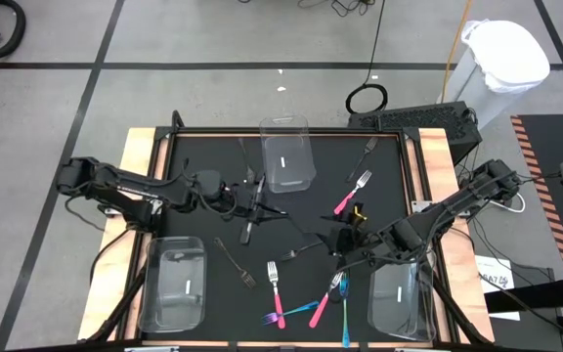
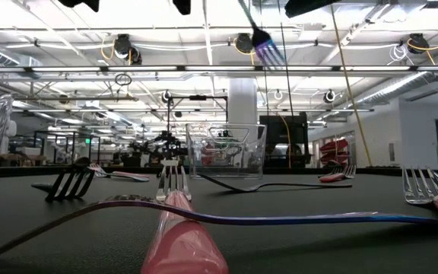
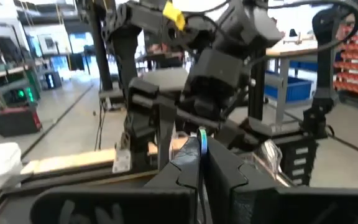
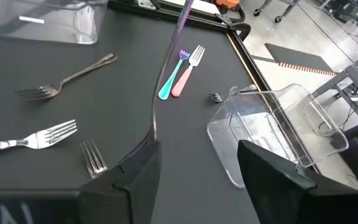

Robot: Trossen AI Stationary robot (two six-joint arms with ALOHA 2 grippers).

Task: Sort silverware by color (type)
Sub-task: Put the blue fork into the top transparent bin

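Observation:
An iridescent purple-blue fork (image 4: 168,68) hangs in the air between my two grippers, its tines (image 2: 265,42) high above the table. My left gripper (image 3: 201,163) is shut on it over the table's middle (image 1: 267,203). My right gripper (image 4: 194,165) faces it from the right (image 1: 338,240) and stands open. The fork's lower end runs down beside one of its fingers (image 4: 138,171); I cannot tell whether it touches. Other silverware lies flat on the black mat: pink-handled forks (image 1: 352,193) (image 1: 275,288), a teal one (image 1: 343,298) and dark ones (image 1: 233,259) (image 1: 365,152). My left gripper pinches the iridescent fork between its two fingers, with the fork's thin edge (image 3: 202,142) showing just above them. The fingers come at it level, from the table's left. The fork is lifted clear of the table and reaches on toward my right gripper.
Three clear plastic bins stand on the mat: one at the far middle (image 1: 288,156), one near left (image 1: 176,284), one near right (image 1: 399,298). A pink fork and a teal one lie side by side (image 4: 180,73) beside the right bin (image 4: 272,130).

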